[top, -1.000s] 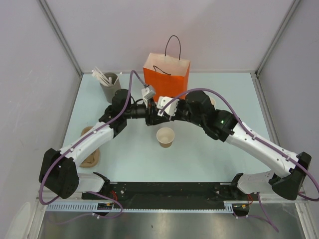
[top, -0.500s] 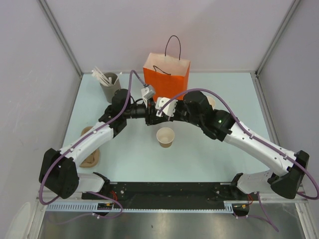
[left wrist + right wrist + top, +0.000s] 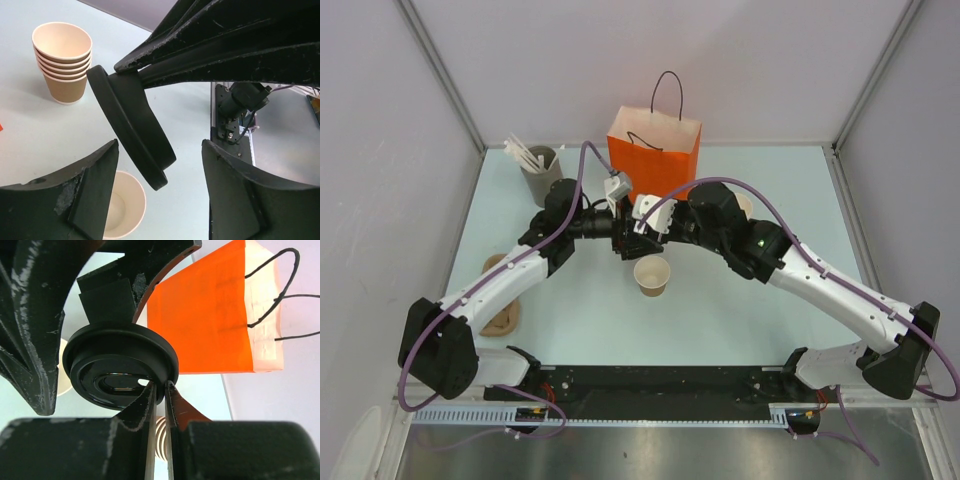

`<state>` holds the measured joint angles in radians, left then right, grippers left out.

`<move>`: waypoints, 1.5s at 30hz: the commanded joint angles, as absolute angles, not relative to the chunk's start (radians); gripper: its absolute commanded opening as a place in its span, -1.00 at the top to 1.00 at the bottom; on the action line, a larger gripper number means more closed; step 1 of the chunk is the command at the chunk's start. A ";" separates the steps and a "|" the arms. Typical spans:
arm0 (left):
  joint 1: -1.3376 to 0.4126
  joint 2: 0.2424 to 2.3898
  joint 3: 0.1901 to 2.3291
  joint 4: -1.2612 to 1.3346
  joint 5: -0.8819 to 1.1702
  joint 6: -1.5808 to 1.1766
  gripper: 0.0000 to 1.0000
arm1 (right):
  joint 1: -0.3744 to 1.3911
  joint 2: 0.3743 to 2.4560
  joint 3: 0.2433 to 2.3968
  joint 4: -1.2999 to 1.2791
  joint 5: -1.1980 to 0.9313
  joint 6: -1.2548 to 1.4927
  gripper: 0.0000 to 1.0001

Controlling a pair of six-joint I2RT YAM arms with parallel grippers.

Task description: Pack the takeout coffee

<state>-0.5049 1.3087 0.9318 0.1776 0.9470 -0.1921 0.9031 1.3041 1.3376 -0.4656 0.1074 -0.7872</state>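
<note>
The takeout coffee's tan paper cup [image 3: 652, 275] stands upright and lidless mid-table; the left wrist view shows its pale inside [image 3: 120, 205] below the fingers. Its round black lid [image 3: 120, 365] hangs tilted in the air above and behind the cup. My right gripper [image 3: 160, 386] is shut on the lid's rim, a thin finger on each side. My left gripper [image 3: 160, 150] is open, and the lid [image 3: 132, 125] sits between its spread fingers without touching either. Both grippers meet in front of the orange bag, just behind the cup [image 3: 628, 235].
An orange paper bag [image 3: 655, 150] with black handles stands open at the back. A grey holder of white stirrers [image 3: 540, 170] is back left. A stack of lidless tan cups [image 3: 62, 60] stands near the right arm. Brown paper items [image 3: 503, 315] lie front left.
My left gripper has opened and let go of the lid. My right gripper has closed onto the lid's rim. Both arms have hardly moved.
</note>
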 commanded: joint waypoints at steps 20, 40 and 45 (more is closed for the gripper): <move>-0.344 1.066 1.100 -0.136 0.870 0.159 -1.00 | 0.870 1.256 1.381 -0.638 -0.028 -0.759 1.00; -0.127 0.931 0.848 -0.040 0.915 0.318 -0.99 | 0.770 1.716 1.785 -1.103 -0.226 -0.672 0.98; -0.046 0.894 0.854 -0.119 0.951 0.360 -0.99 | 0.784 1.822 1.844 -1.187 -0.199 -0.670 0.94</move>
